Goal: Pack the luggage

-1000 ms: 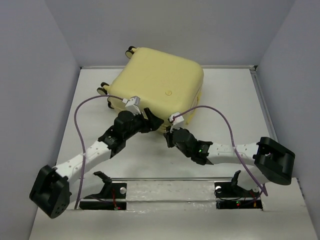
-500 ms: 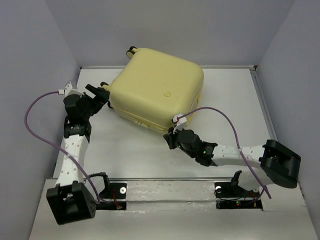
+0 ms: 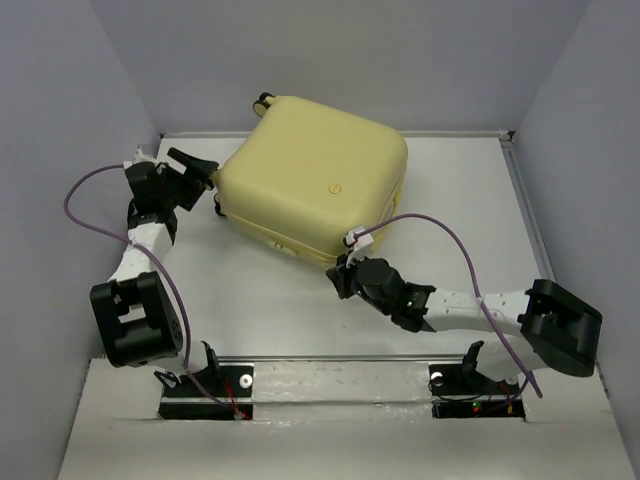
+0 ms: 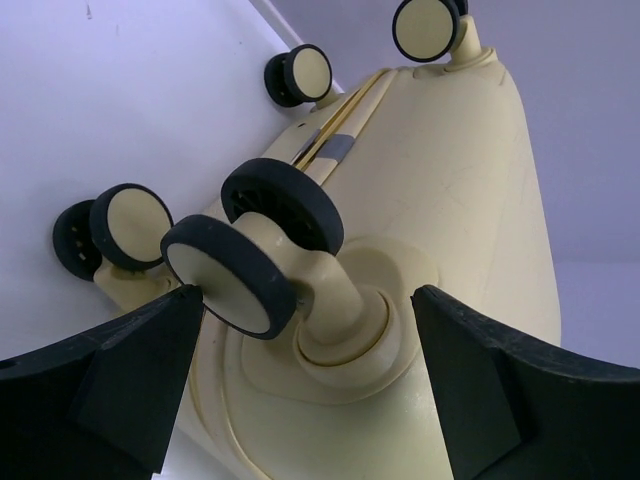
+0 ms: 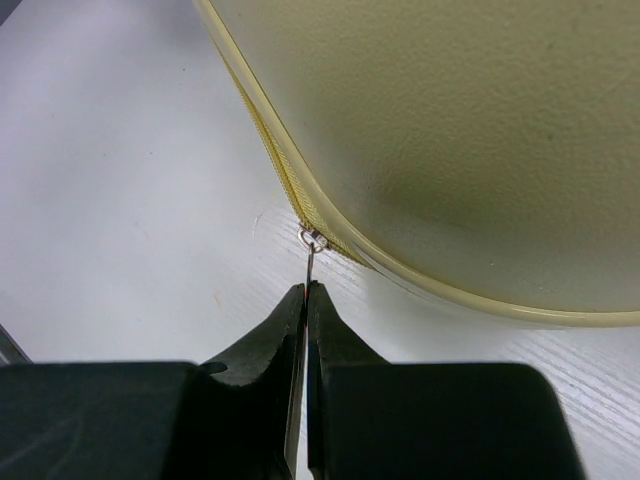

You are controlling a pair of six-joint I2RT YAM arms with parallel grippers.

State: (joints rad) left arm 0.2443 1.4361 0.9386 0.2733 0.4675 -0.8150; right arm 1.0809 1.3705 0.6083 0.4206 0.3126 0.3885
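Note:
The luggage (image 3: 315, 180) is a pale-yellow hard-shell suitcase lying closed and flat at the back middle of the table. Its black-and-cream wheels (image 4: 255, 255) fill the left wrist view. My left gripper (image 3: 200, 172) is open at the suitcase's left corner, its fingers either side of a wheel stem, not touching. My right gripper (image 3: 342, 272) is shut on the thin metal zipper pull (image 5: 311, 262) at the suitcase's near edge (image 5: 300, 200). The zipper line (image 5: 285, 170) runs along the shell's rim. No cloth is in view.
Grey walls enclose the white table (image 3: 260, 300) on three sides. Two black mounts (image 3: 205, 385) (image 3: 470, 385) sit at the near edge by the arm bases. Purple cables loop over both arms.
My left arm has swung from the suitcase's near edge out to its left corner by the wheels. My right gripper has stayed at the zipper pull.

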